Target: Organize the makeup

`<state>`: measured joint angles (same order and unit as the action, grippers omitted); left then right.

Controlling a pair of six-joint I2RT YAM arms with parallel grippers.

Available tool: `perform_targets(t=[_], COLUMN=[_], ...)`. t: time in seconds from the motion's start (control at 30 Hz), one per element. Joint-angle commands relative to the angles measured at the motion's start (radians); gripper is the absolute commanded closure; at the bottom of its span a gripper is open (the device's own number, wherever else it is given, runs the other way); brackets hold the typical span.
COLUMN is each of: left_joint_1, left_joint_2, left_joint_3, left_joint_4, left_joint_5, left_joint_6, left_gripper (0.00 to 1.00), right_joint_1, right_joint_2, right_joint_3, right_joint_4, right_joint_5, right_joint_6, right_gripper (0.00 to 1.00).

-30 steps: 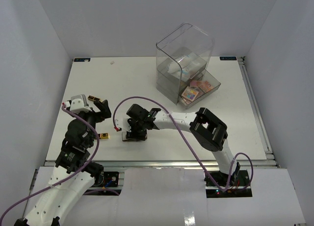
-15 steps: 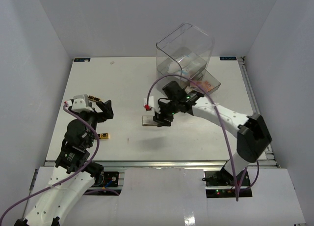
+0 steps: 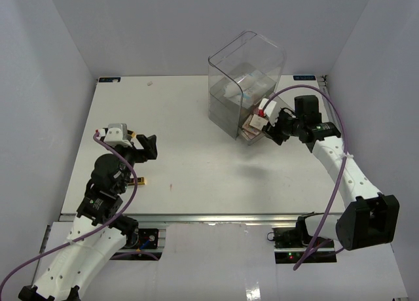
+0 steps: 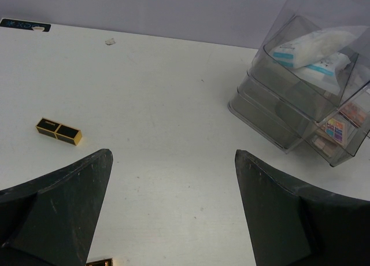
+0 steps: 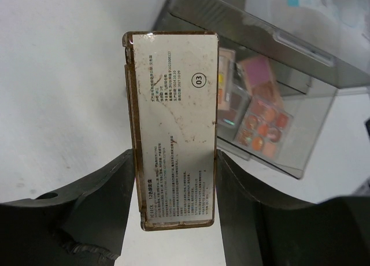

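My right gripper (image 5: 173,157) is shut on a brown rectangular compact (image 5: 171,104) and holds it, label side toward the camera, just in front of the clear drawer box's open bottom drawer (image 5: 300,133). Eyeshadow palettes (image 5: 261,117) with pink and orange pans lie in that drawer. In the top view the right gripper (image 3: 270,124) is at the drawer's front. White-and-light-blue packets (image 4: 312,46) lie in the top drawer. My left gripper (image 3: 148,147) is open and empty above the table's left side. A black-gold tube (image 4: 58,131) lies ahead of it to the left; another tube (image 3: 137,180) lies near the left arm.
The tall clear drawer box (image 3: 245,78) stands at the back right of the white table (image 3: 190,111). White walls close in the left, back and right sides. A metal rail runs along the near edge (image 3: 209,216).
My right arm has carried the brown compact from the table's near middle up and right to the drawer box. My left gripper has drifted slightly to the right, still open.
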<state>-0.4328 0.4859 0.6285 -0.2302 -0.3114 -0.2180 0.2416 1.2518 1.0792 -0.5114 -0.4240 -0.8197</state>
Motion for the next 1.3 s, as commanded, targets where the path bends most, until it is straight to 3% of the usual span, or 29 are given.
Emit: perform_targets(t=[0.0,0.23,0.8,0.93,1.27], left_joint_1=[0.008,0.008,0.008,0.008,0.008], left_joint_2=[-0.001,-0.003,-0.009,-0.011,-0.009], left_joint_3=[-0.004,-0.003,-0.003,-0.004,-0.003], left_joint_4=[0.017,0.015,0.015,0.017,0.017], left_joint_5=[0.018,0.024,0.031,0.029,0.032], left_joint_6=[0.008,0.009,0.011,0.011,0.012], left_gripper=[0.02,0.02,0.02,0.02,0.02], right_joint_1=[-0.013,-0.018,-0.018,-0.018,-0.018], right_joint_2=[0.016,0.109,0.228,0.255,0.312], right_joint_3=[-0.008,0.017,-0.002,0.005,0.053], right_joint_4=[0.149,0.251,0.369,0.355,0.344], right_joint_5=[0.184,0.35,0.262,0.258,0.277], right_joint_6=[-0.119,-0.287,-0.74,-0.804,-0.759], right_gripper=[0.89,0.88,0.85,0.77,0.55])
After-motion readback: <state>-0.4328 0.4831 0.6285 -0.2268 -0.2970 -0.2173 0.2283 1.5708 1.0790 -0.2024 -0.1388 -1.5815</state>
